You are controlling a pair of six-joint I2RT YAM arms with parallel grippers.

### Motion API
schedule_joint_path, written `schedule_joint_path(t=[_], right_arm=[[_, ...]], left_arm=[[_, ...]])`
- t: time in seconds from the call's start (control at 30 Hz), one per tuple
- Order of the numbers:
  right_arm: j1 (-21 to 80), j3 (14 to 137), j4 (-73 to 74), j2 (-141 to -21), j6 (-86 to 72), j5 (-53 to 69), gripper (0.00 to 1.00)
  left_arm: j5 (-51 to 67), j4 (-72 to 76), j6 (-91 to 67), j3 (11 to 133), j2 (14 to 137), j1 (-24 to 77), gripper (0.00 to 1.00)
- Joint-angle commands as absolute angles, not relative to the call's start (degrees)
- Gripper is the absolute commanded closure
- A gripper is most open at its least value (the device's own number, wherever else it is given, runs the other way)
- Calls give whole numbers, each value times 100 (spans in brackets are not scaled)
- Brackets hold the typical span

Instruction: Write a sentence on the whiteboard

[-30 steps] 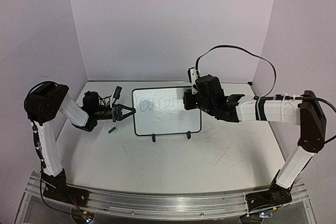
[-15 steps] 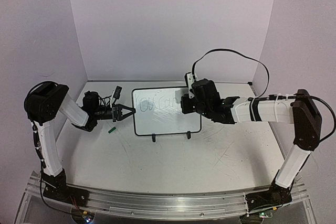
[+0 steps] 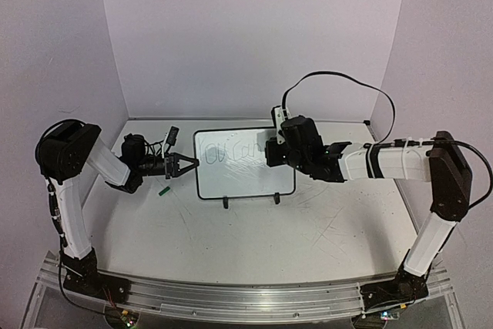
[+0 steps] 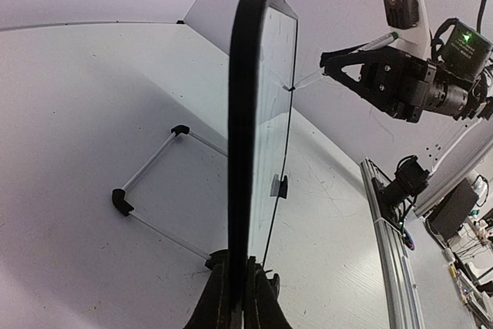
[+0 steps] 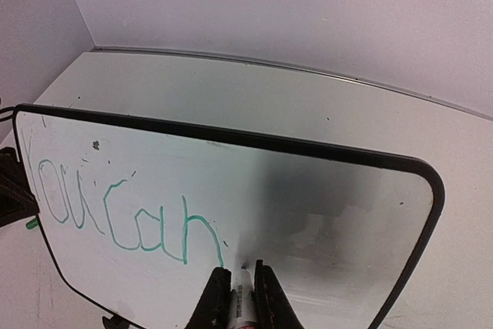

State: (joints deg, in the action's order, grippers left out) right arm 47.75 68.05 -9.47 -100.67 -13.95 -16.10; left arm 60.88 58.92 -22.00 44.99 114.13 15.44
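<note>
whiteboard (image 5: 331, 206) | sentence (image 5: 115, 217): "You can" (green ink) | marker (image 5: 240, 304) tip touching

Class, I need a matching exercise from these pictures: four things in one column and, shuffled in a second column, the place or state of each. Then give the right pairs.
Things
1. whiteboard
2. sentence
3. marker
4. small green piece

Places or states
A. lying on the table, left of the board
B. held in the right gripper, tip at the board's face
C. green letters reading "You can"
D. standing on its feet, left edge clamped by the left gripper

Pairs: 1-D, 2-C, 3-B, 4-A
</note>
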Motion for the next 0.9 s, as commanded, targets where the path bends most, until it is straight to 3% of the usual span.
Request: schedule_joint_path(t=[0.0, 0.7, 0.87], right_arm=[[4746, 6880, -1081, -10153, -1512, -1828, 100], [5348, 7299, -895, -10338, -1766, -1409, 100], [5345, 7085, -1054, -9787, -1617, -1643, 100]], left_arm=[[5863, 5742, -2101, 4606, 11296, 1485, 100], [5889, 5707, -2082, 4585, 11231, 1488, 100], [5880, 5701, -2065, 4553, 11184, 1489, 100]])
